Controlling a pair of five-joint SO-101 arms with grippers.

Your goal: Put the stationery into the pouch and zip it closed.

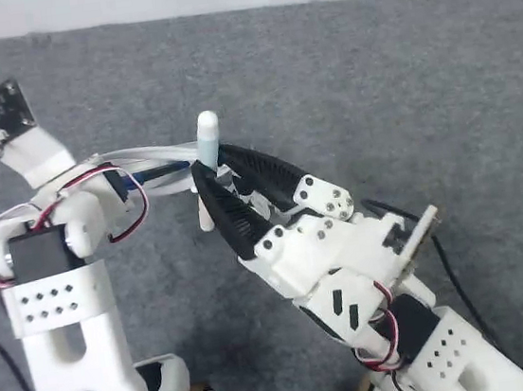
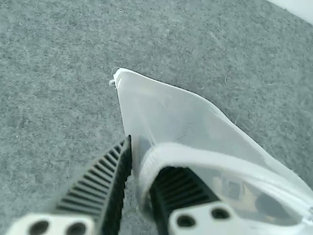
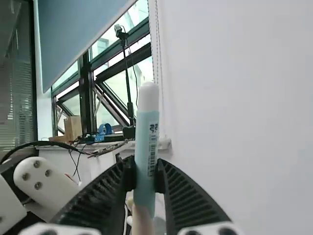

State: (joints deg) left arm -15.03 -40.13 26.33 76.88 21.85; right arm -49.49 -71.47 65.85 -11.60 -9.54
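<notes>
A translucent white pouch (image 2: 190, 122) hangs over the grey mat, and my left gripper (image 2: 139, 183) is shut on its zipper rim. In the high view the pouch (image 1: 147, 156) is a thin white band running from the left arm towards the middle. My right gripper (image 1: 210, 165) is shut on a light-blue marker (image 1: 208, 145) with a white cap, held roughly upright right beside the pouch's end. In the right wrist view the marker (image 3: 146, 142) stands between the black fingers of the right gripper (image 3: 145, 178). Something dark shows through the pouch wall; I cannot tell what it is.
Grey felt-like mat (image 1: 400, 83) covers the table, open at the back and right. Cables (image 1: 462, 276) trail beside the right arm's base. The right wrist view faces a white wall (image 3: 234, 98) and a window (image 3: 107, 88).
</notes>
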